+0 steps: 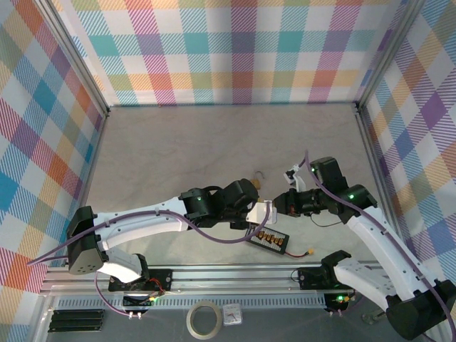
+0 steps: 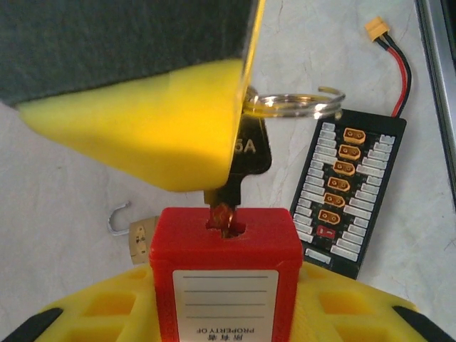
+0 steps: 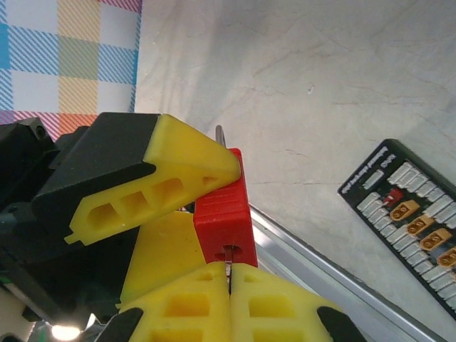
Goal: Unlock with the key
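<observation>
Half done, by my judgement: right fingers (image 3: 192, 299) pinch the key (image 2: 253, 153), its tip already seated in the red padlock (image 2: 224, 246) clamped between left fingers (image 2: 100, 313); turning remains.

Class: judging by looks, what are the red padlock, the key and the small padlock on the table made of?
Red padlock: probably plastic casing, matt, uniform red, moulded edges. Key: metal, thin, dull sheen, stamped characters. Small padlock: likely brass body, golden; shiny steel-like shackle.
</observation>
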Robot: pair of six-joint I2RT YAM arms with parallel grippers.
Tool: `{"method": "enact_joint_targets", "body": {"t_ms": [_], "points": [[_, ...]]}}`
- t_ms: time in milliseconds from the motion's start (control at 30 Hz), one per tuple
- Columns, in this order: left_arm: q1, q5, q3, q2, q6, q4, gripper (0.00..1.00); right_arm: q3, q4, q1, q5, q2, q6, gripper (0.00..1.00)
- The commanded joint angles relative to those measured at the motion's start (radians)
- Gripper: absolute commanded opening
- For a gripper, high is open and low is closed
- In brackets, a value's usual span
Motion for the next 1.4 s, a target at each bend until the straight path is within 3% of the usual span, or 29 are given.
{"method": "enact_joint_targets", "body": {"t_ms": [0, 200, 367, 500, 633, 1033, 1300, 1367], "points": [[-0.046, 0.194, 0.043, -0.073, 0.0, 0.362, 0.0, -0.054, 0.173, 0.016, -0.085, 0.021, 0.043, 0.0], [-0.017, 0.366, 0.078, -0.082, -0.069, 0.297, 0.0, -0.056, 0.191, 0.015, -0.117, -0.007, -0.029, 0.0], [-0.022, 0.202, 0.018, -0.079, -0.055, 0.395, 0.0, -0.082, 0.253, 0.015, -0.136, 0.001, 0.11, 0.0], [-0.056, -0.039, -0.052, -0.039, 0.043, 0.524, 0.0, -0.096, 0.317, 0.005, -0.111, -0.008, 0.332, 0.0], [-0.06, -0.128, -0.11, -0.01, 0.112, 0.62, 0.0, -0.116, 0.347, -0.014, -0.097, -0.009, 0.552, 0.0], [-0.071, -0.225, -0.221, -0.01, 0.185, 0.768, 0.0, -0.262, 0.496, -0.079, -0.108, -0.096, 0.888, 0.0], [-0.07, -0.236, -0.233, -0.004, 0.165, 0.772, 0.0, -0.275, 0.425, -0.116, -0.097, -0.122, 0.893, 0.0], [-0.057, -0.202, -0.213, -0.019, 0.112, 0.713, 0.0, -0.258, 0.353, -0.144, -0.091, -0.132, 0.833, 0.1]]}}
